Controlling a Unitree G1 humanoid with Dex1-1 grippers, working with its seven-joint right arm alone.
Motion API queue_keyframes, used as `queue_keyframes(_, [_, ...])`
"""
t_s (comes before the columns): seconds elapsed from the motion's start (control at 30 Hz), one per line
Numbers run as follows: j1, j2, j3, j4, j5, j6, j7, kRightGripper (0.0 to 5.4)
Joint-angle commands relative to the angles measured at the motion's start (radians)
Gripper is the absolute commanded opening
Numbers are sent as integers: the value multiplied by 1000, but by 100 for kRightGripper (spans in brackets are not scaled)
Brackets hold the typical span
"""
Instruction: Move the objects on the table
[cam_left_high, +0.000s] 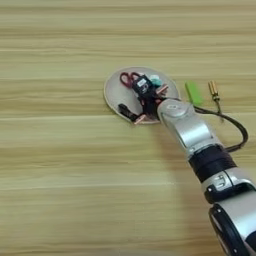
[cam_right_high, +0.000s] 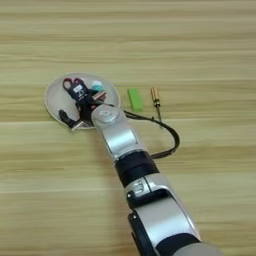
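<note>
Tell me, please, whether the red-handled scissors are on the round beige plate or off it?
On it: the red-handled scissors lie at the round beige plate's far side.

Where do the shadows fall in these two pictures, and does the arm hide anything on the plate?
Left eye view: a soft shadow lies on the table just left of the silver forearm; the arm's end covers much of the plate, leaving the scissors' red handles and the teal of the glue stick showing. Right eye view: the same soft shadow, and the green block lies unobstructed, but the arm's cable crosses the screwdriver's shaft.

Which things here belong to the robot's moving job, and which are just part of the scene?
For the job:
plate
scissors
glue stick
green block
screwdriver
gripper, over the plate

Just the scene:
table
black cable on the arm
</note>
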Motion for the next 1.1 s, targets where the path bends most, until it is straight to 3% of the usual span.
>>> queue_keyframes(0.03, [-47,-34,24,0,-37,-25,5,538])
queue_keyframes(0.37, [24,-98,106,-52,-97,-88,79,538])
queue_keyframes(0.73, [153,-219,134,-151,-81,-161,251,538])
queue_keyframes(0.9, [181,-255,134,-164,-77,-190,293,538])
queue_keyframes(1.1, [238,-325,148,-239,-70,-273,380,538])
